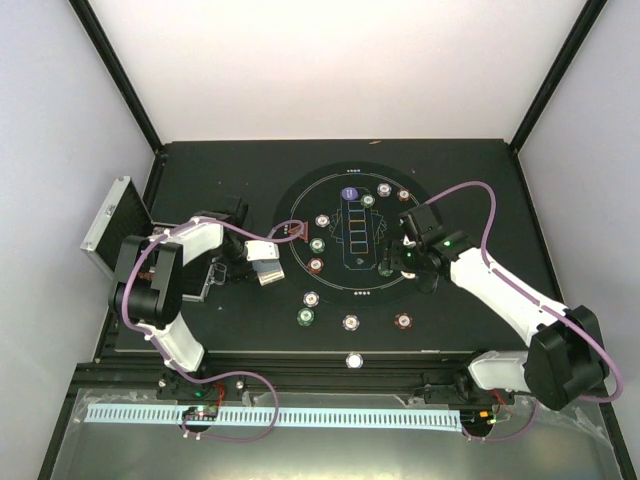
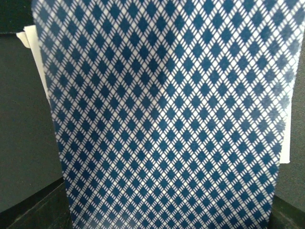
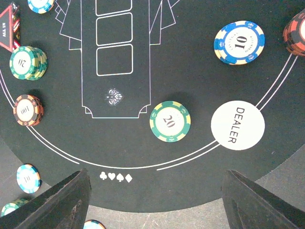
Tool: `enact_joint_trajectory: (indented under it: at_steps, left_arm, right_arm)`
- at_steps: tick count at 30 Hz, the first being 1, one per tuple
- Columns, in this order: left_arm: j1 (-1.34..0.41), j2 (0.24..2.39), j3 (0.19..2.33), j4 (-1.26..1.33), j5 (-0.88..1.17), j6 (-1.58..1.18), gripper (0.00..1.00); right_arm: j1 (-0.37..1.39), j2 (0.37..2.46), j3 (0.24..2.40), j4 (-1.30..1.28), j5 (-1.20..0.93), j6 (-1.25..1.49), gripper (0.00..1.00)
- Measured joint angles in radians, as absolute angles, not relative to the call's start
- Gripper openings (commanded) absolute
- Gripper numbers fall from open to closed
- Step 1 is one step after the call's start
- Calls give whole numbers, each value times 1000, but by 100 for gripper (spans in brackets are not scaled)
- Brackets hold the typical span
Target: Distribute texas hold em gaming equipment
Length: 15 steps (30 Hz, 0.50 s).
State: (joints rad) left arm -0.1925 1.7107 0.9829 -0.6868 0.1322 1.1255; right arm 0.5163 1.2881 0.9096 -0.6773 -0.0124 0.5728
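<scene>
A: List the scene, largest item first.
B: We note the desk (image 1: 200, 170), then the silver case (image 1: 112, 228) standing well left of the oval mat (image 1: 345, 280), apart from the work.
A: Progress?
B: We judge distribution well advanced. Poker chips ring the mat. A green stack (image 1: 317, 244) and a red-brown stack (image 1: 316, 265) sit on its left side, and a pale chip (image 1: 351, 322) sits by its near rim. The purple button (image 1: 350, 193) lies at the mat's far end. The DEALER disc (image 3: 237, 125) lies against the mat's border line, and the red triangle marker (image 1: 297, 231) is on its left rim. A white disc (image 1: 354, 360) lies beyond the mat's near side.
A: What is left?
B: The playing cards (image 2: 167, 124). The mat's printed card boxes are bare. The left fingers (image 1: 246, 256) appear to be closing around the pack, just left of the mat.
A: The right fingers (image 3: 62, 200)?
B: Spread apart, empty, over the mat's right rim near a green 20 chip (image 3: 169, 121).
A: Obstructions?
B: We expect the left-side stacks and the triangle to crowd the card path.
</scene>
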Motion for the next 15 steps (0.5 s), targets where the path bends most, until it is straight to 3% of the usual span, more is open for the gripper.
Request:
enact_joint_trajectory:
  at_steps: [15]
  left_arm:
    - [-192,1713,983,-684,133,1126,68]
  right_arm:
    - [529,1288,901,-659,-49,585,75]
